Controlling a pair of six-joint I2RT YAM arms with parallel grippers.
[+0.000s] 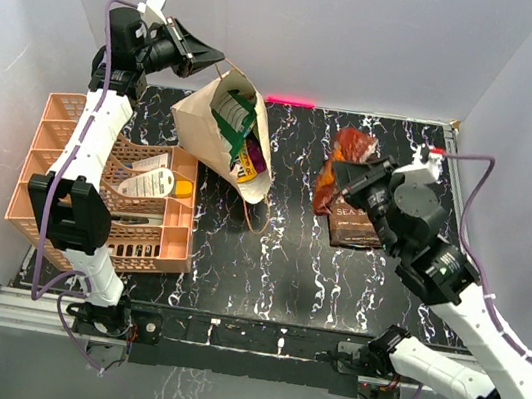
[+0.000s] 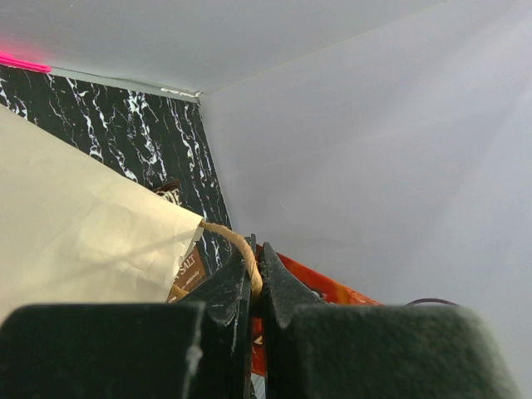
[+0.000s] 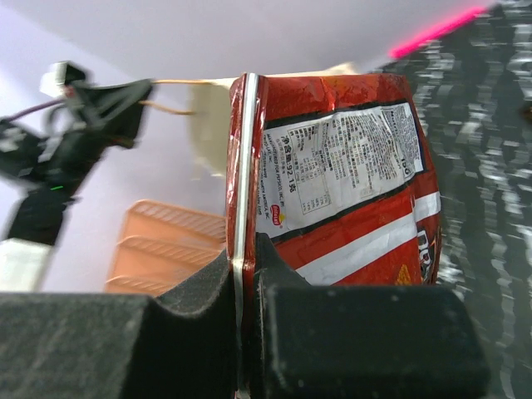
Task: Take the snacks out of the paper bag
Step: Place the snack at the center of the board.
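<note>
Clamped on the red packet [image 3: 332, 191], the right gripper [image 3: 245, 274] should set it beside the dark packet [image 1: 353, 226] before releasing. The left gripper [image 2: 256, 278], pinching the handle [image 2: 230, 238] of the paper bag [image 1: 198, 118], should steady it.

This is a robot test cell in a lab: plain white panels [image 1: 373, 34] rise close behind the left gripper [image 1: 218, 57] and outward of the right gripper [image 1: 339, 174], with a black marbled table [image 1: 286, 264] below both and an aluminium rail [image 1: 6, 305] carrying the arm bases.
</note>
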